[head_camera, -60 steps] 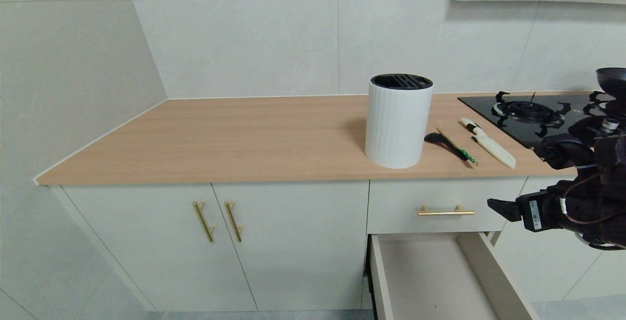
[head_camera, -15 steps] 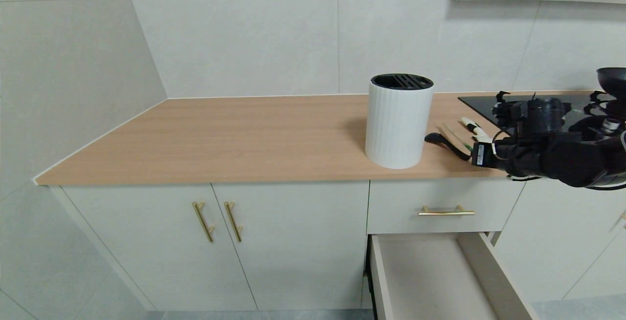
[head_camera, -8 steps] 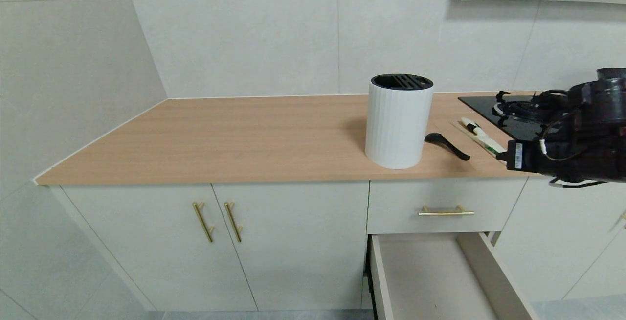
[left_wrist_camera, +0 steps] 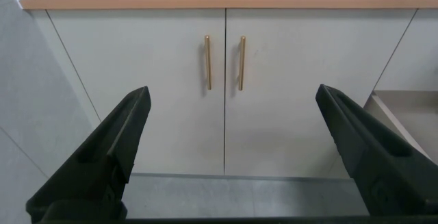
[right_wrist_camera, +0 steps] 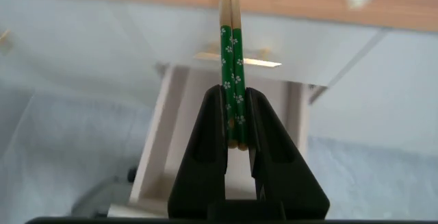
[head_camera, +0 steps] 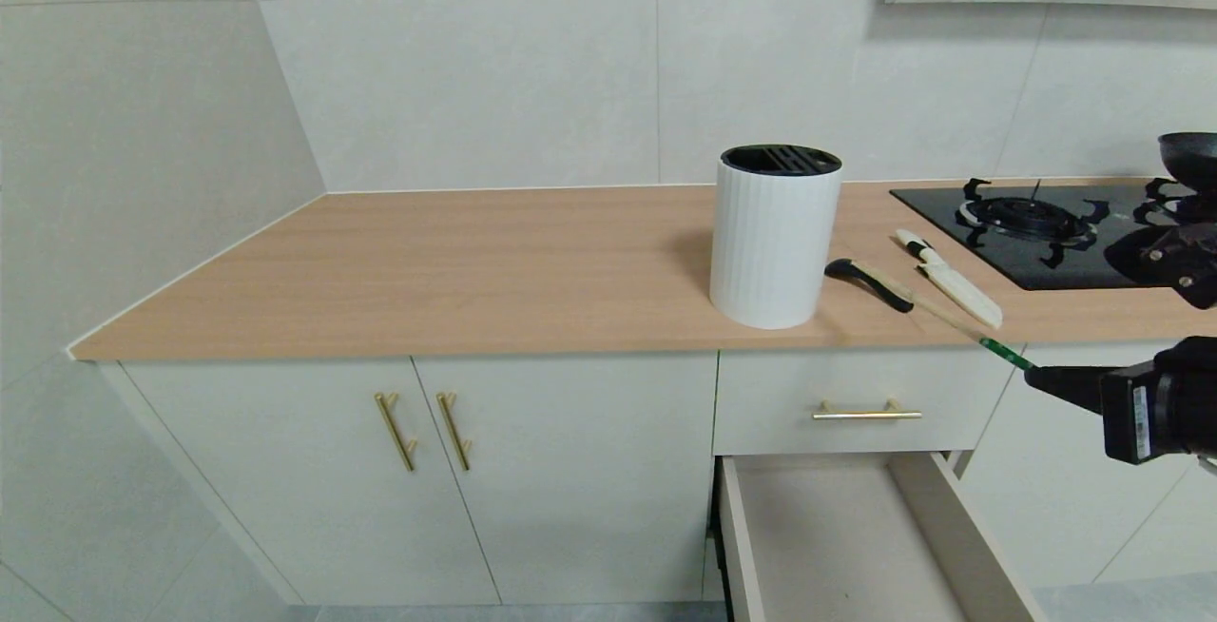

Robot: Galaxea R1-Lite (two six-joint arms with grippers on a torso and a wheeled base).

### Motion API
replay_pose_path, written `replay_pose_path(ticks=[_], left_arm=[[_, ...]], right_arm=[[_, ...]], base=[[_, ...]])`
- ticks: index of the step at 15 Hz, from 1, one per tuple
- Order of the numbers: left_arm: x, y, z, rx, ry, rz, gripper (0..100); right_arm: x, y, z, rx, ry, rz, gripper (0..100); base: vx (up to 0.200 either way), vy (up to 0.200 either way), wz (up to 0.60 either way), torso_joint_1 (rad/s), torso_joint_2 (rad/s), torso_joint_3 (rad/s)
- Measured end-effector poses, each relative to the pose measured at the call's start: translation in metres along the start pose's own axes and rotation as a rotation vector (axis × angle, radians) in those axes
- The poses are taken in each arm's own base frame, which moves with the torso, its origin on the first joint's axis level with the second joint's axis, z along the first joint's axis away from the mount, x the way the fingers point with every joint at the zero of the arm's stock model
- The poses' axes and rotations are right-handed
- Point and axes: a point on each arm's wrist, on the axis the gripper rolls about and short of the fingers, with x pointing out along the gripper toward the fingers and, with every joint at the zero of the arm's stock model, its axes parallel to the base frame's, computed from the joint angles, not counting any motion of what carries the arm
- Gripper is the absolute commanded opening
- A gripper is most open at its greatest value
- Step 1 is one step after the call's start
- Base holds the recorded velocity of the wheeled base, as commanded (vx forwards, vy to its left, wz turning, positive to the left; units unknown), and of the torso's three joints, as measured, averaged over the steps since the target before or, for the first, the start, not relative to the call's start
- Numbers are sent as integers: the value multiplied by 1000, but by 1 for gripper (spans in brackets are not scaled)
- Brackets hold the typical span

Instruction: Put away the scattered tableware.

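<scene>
The left pincer [left_wrist_camera: 233,97] is held low in front of the cupboards, its two dark fingers [left_wrist_camera: 120,138] spread wide with nothing between them. It faces a pair of pale cupboard doors [head_camera: 418,470] with slim brass handles [head_camera: 423,429] side by side. Above the doors runs the long wooden bench [head_camera: 428,270], backed by pale wall tiles.

Toward the right half of the bench stands a white ribbed utensil holder [head_camera: 772,246], upright, with a black slotted top. Just beside it to the right lies a black spoon [head_camera: 865,281], bowl end nearest the holder. Next along is a white knife [head_camera: 951,281], lying flat and apart from the spoon.

Under this stretch of bench is a shut drawer with a brass bar handle [head_camera: 866,410], and below that a second drawer [head_camera: 737,536] is pulled out.

A pair of chopsticks [head_camera: 951,320] slants between spoon and knife, its far end over the bench and its green patterned end out past the bench edge. That green end is clamped in the right pincer [head_camera: 1041,377], closed tight on both sticks, off the bench and above the pulled-out drawer. I cannot tell whether the far tips touch the bench.

At far right a black gas hob [head_camera: 1032,223] is set into the bench
</scene>
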Motion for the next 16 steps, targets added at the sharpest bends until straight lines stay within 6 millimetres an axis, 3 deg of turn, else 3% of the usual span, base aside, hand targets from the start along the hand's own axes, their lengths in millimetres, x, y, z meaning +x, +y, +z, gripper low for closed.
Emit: replay_pose_path(ticks=[8,16], left_arm=[[0,0,0,0,-1,1,100],[0,0,0,0,-2,0,100]], right_arm=[[-17,22,-28,-170,20,123,0],[-17,24,-35,-203,35,142,0]], base=[[0,0,0,0,0,0],[0,0,0,-9,22,14]])
